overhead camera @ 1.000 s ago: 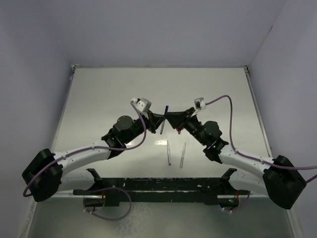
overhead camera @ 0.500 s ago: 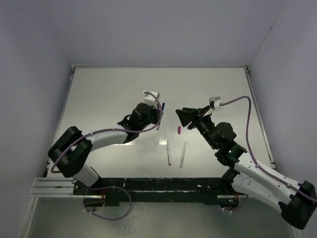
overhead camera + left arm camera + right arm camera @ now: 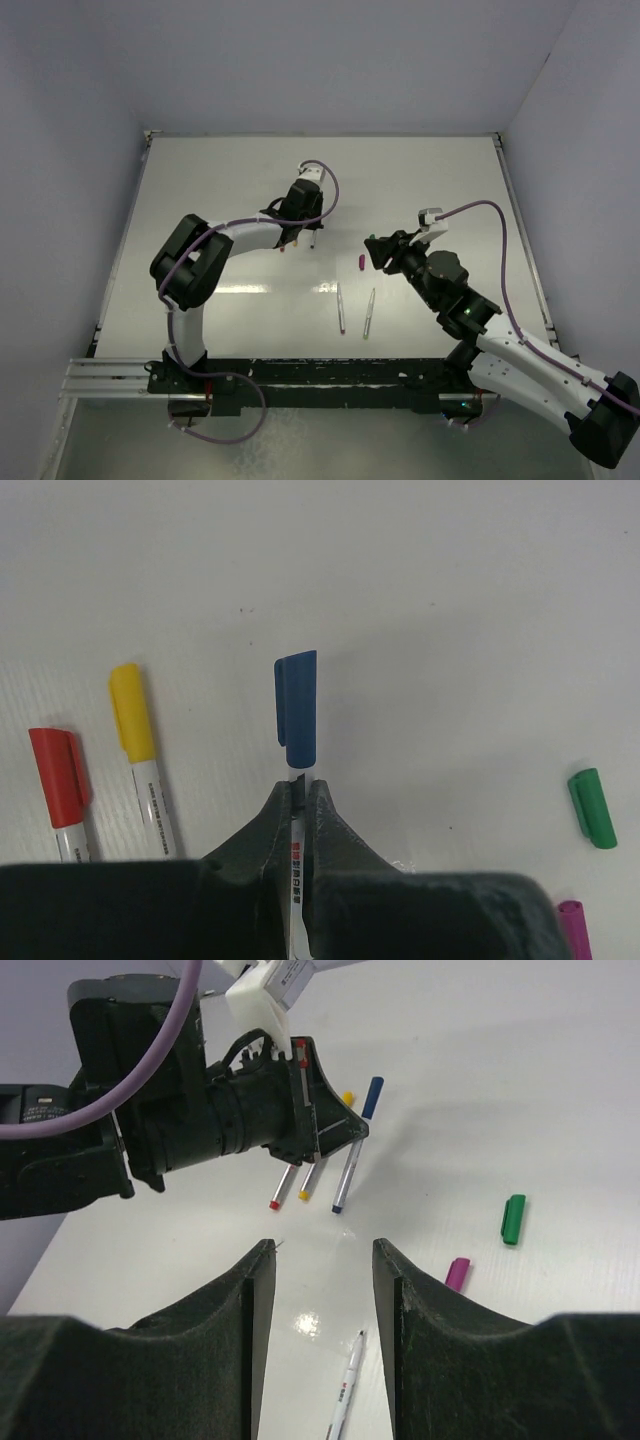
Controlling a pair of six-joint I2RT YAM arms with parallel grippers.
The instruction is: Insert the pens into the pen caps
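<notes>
Left gripper (image 3: 298, 792) has swung up-frame, away from right gripper (image 3: 323, 1252).
Left jaws pinch blue pen (image 3: 297, 712); right jaws wide, empty.

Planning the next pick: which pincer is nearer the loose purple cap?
Right. The right pincer hangs open just beside the purple cap; the left pincer, shut on the blue-capped pen, is farther off to the left.

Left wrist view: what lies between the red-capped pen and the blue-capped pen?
The yellow-capped pen, close beside the red-capped pen; the blue-capped pen is held in the left gripper. It shows in the left wrist view.
</notes>
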